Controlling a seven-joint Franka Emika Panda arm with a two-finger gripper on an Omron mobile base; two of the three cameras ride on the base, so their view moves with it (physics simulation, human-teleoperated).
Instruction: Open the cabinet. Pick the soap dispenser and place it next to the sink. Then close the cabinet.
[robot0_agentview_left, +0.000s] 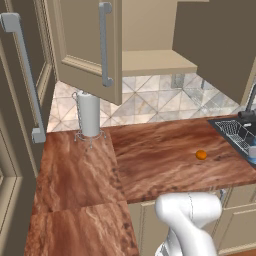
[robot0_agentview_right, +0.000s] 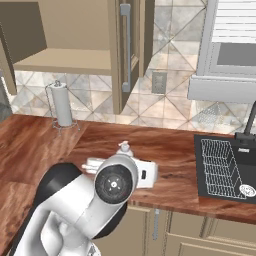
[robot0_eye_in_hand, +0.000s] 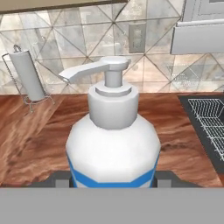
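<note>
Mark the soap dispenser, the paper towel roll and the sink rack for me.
soap dispenser (robot0_eye_in_hand: 113, 144): hand view, on its white body below the pump.
paper towel roll (robot0_agentview_left: 90, 114): left base view, middle of the white roll.
wire rack (robot0_agentview_right: 219, 168): right base view, centre of the grid inside the sink.

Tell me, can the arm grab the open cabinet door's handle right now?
Probably not yet: the tool is shut on the soap dispenser, so it must set that down first. Otherwise the way to the handle looks free.
</note>
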